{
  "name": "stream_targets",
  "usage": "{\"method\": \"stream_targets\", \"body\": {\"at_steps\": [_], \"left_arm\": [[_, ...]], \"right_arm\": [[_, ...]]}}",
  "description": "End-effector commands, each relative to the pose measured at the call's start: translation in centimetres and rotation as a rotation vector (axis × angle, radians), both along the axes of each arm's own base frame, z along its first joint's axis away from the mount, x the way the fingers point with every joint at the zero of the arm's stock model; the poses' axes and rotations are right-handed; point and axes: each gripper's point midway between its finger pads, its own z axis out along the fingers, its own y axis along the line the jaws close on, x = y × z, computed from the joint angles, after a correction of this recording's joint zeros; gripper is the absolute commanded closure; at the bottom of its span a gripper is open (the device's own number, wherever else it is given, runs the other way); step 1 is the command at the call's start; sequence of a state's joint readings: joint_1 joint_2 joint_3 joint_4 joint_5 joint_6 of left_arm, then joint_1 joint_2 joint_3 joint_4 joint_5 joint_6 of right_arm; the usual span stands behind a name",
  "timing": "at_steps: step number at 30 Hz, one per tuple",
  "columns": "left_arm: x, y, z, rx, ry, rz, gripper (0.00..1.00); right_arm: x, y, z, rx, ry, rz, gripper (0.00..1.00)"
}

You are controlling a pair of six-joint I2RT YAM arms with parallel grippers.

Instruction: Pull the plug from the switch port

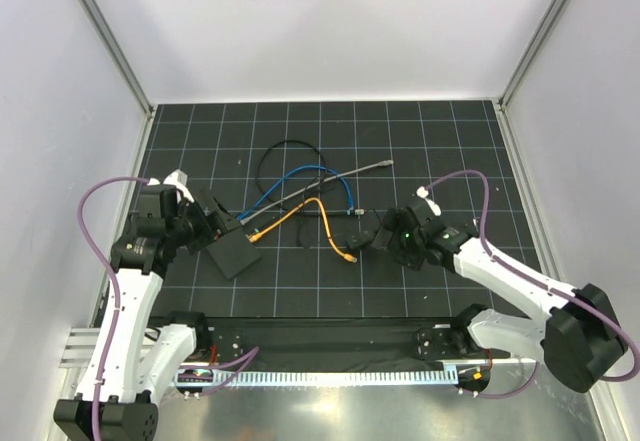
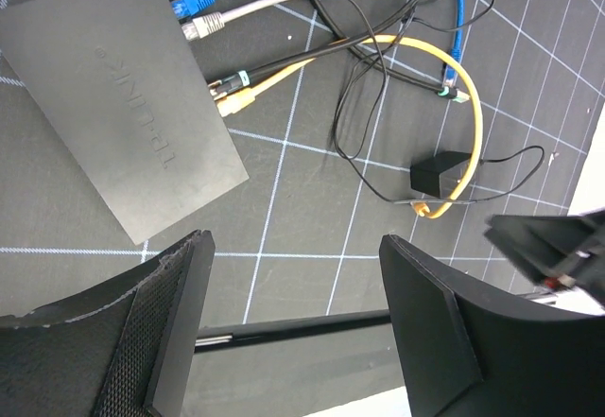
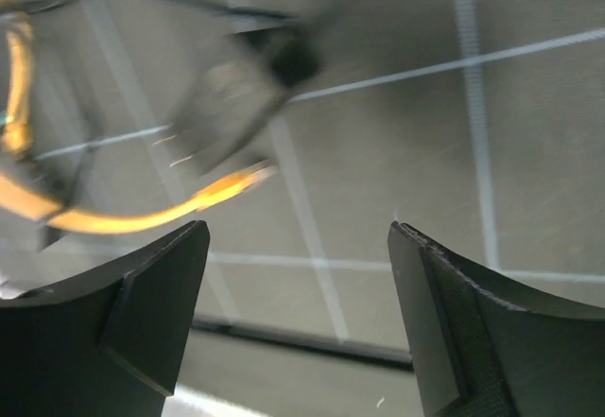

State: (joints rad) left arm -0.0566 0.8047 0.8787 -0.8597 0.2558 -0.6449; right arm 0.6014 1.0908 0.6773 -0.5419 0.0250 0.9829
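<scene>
Seemingly left pincer (image 2: 295, 247), right pincer (image 3: 300, 233) wide, empty.

top view: switch (image 1: 232, 253) sockets too small | right wrist: orange cable (image 3: 123, 217) blurred

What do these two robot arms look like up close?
The left arm and right arm have white links and black joints, with a purple cable looping along each. A red light glows on the right wrist. The fingers are black wedges, one with a mesh-textured pad.
</scene>
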Motion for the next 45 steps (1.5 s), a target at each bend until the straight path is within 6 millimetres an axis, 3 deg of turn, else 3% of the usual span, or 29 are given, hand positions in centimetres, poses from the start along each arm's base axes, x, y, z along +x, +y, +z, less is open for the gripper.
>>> {"method": "stream_targets", "body": {"at_steps": [1,2,6,12,14,15,18,19,21,22,24,25,26,27,28,29,32,35,36,37,38,40,42,43,45], "left_arm": [[0.2,-0.1,0.3,-0.015,-0.054,0.001,0.25],[0.2,-0.1,0.5,-0.02,-0.064,0.007,0.25],[0.3,-0.8,0.6,-0.08,-0.051,0.028,0.23],[0.3,-1.9,-0.4,-0.145,0.005,0.006,0.21],[-0.2,-2.4,-1.0,-0.179,0.049,0.002,0.22],[-0.6,-2.7,-1.0,-0.201,0.062,-0.001,0.28],[-1.6,-3.3,-0.9,-0.256,0.092,0.012,0.3],[-2.2,-3.2,-0.6,-0.257,0.084,0.018,0.3],[-2.7,-2.7,0.4,-0.225,0.052,0.016,0.3],[-2.9,-2.4,0.6,-0.198,0.053,0.014,0.29],[-3.9,-1.8,0.6,-0.126,0.089,-0.002,0.28],[-3.9,-1.5,0.4,-0.109,0.096,0.006,0.28],[-3.8,-1.5,0.4,-0.107,0.096,0.008,0.28],[-3.7,-1.4,0.2,-0.113,0.097,0.024,0.28],[-3.2,-1.3,0.3,-0.117,0.075,0.043,0.28],[-2.9,-1.3,0.2,-0.128,0.064,0.056,0.28],[-2.0,-1.5,-0.7,-0.16,0.061,0.095,0.28],[-0.9,-0.5,-2.2,-0.114,0.079,0.146,0.27],[-0.5,-0.2,-3.0,-0.09,0.113,0.158,0.26],[-0.1,0.1,-3.3,-0.072,0.117,0.17,0.25],[0.4,0.4,-3.5,-0.049,0.12,0.175,0.25],[1.1,1.8,-5.0,0.043,0.196,0.223,0.24],[2.2,2.5,-4.7,0.126,0.2,0.247,0.24],[2.4,2.6,-5.5,0.16,0.245,0.253,0.24],[3.3,1.9,-4.8,0.201,0.231,0.261,0.24]], "right_arm": [[3.7,0.5,0.4,0.036,-0.164,-0.089,0.19],[3.7,0.4,-0.2,0.026,-0.171,-0.088,0.26],[5.0,0.1,-1.3,-0.012,-0.2,-0.114,0.27],[7.5,1.8,-2.7,0.004,-0.212,-0.164,0.28],[8.7,2.1,-3.5,-0.003,-0.209,-0.21,0.28],[9.2,2.1,-3.7,-0.009,-0.21,-0.231,0.29],[12.2,1.4,-2.7,-0.082,-0.275,-0.301,0.29],[14.3,1.0,-0.9,-0.106,-0.323,-0.342,0.29],[15.9,0.2,-1.8,-0.207,-0.295,-0.331,0.29],[18.5,1.0,0.7,-0.191,-0.338,-0.339,0.3],[19.8,0.2,-1.3,-0.305,-0.269,-0.286,0.29],[22.1,1.3,1.3,-0.283,-0.292,-0.272,0.29],[22.5,1.4,1.0,-0.317,-0.261,-0.242,0.27],[21.5,0.7,-0.9,-0.413,-0.171,-0.168,0.26],[22.4,1.2,0.5,-0.423,-0.17,-0.152,0.22],[22.0,0.7,0.4,-0.464,-0.14,-0.138,0.21],[19.6,-1.3,-0.1,-0.568,-0.065,-0.06,0.12],[16.5,-4.0,0.6,-0.663,-0.023,-0.017,0.05],[15.9,-4.0,0.8,-0.646,-0.029,-0.004,0.04],[13.8,-4.5,-0.6,-0.635,0.015,0.026,0.02],[13.0,-4.4,0.9,-0.586,-0.02,0.024,0.0],[11.0,-4.8,0.2,-0.549,-0.014,0.034,0.0],[10.0,-4.3,1.7,-0.482,-0.054,0.055,0.01],[9.5,-4.4,1.8,-0.475,-0.054,0.068,0.0],[8.7,-3.5,3.6,-0.439,-0.101,0.127,0.01]]}}
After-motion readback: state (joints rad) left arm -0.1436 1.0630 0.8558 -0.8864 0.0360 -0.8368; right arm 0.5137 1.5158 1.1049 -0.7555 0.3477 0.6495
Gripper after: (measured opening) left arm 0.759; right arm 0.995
